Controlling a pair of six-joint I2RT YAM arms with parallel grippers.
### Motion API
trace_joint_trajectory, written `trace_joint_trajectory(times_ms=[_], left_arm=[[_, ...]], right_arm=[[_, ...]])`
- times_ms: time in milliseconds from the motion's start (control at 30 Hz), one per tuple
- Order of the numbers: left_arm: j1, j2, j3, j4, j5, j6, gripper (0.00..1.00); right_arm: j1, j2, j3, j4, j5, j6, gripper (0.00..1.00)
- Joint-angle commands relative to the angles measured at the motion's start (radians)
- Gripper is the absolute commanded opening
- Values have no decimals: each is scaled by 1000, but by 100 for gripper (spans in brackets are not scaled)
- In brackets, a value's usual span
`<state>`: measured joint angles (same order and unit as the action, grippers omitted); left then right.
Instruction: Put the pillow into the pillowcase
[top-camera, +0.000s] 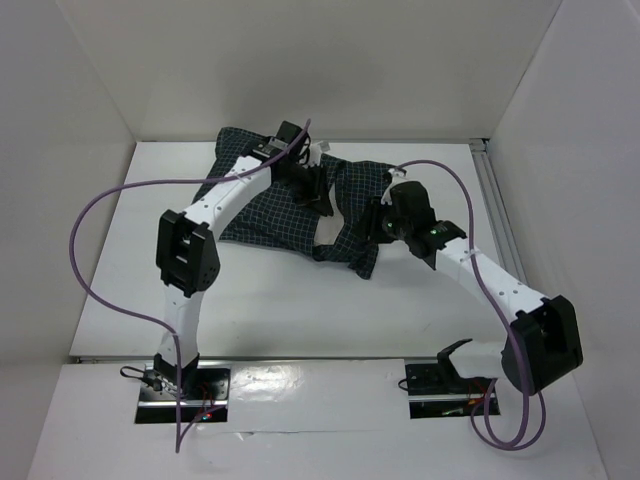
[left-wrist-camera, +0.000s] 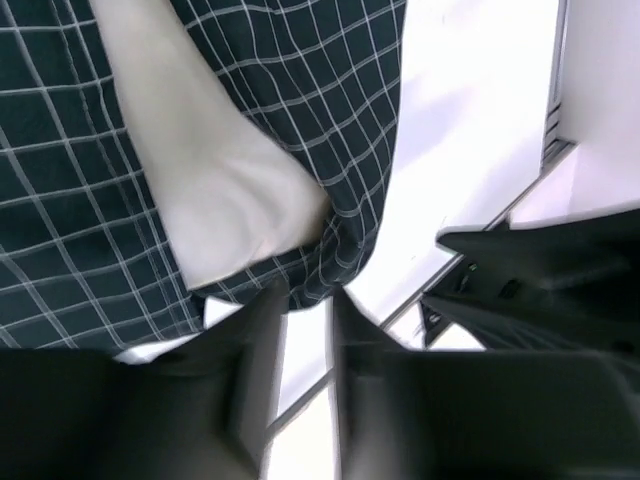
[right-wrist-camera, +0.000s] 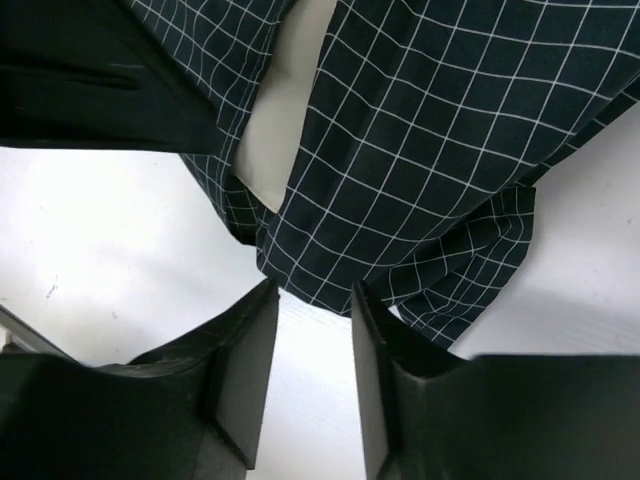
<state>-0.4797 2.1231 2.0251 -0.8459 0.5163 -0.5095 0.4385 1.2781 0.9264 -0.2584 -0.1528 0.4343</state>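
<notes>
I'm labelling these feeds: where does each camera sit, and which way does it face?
Top external: above and behind, facing down on left arm, right arm and pillowcase.
Left wrist: faces past the left gripper at pillowcase and pillow.
Right wrist: faces past the right gripper at pillowcase hem.
Shared: both wrist views show cream pillow inside the pillowcase.

We find bare table (top-camera: 300, 310) between the arm bases and the near edge of the pillowcase (top-camera: 270, 215); a gripper can pass there. The pillowcase, with the pillow (left-wrist-camera: 220, 190) showing between its folds, fills the far middle of the table, close to the back wall (top-camera: 320, 70). Both arms arch over it, and the left gripper (top-camera: 318, 190) and right gripper (top-camera: 378, 225) stand near each other at the fabric, leaving little room between them. The left wall (top-camera: 50, 200) and right wall (top-camera: 580, 150) close the flanks. A rail (top-camera: 497, 210) lines the right edge. Purple cables (top-camera: 72, 240) loop outboard of each arm.
</notes>
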Motion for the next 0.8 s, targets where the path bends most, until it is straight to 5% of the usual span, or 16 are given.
trace_joint_trajectory(times_ms=[0,200,500,600,633,667,767], left_arm=[[1,-63,-17,-21,-27,42,31],[10,-54,-37,-39,-131,42,1],[30,47,-66,10,-133,60,0],[30,78,-66,10,-122,69,0],[30,90,-66,10,-136,69,0],[30,90,-66,22,-136,69,0],[49,90,-91,47,-136,69,0]], right_arm=[[-1,3,28,-24,12,29,47],[34,82,107,-24,42,77,53],[131,260,216,-68,258,130,55],[180,326,304,-181,389,142,42],[201,336,340,-202,457,142,13],[201,336,351,-212,478,142,3],[219,311,383,-228,504,142,0]])
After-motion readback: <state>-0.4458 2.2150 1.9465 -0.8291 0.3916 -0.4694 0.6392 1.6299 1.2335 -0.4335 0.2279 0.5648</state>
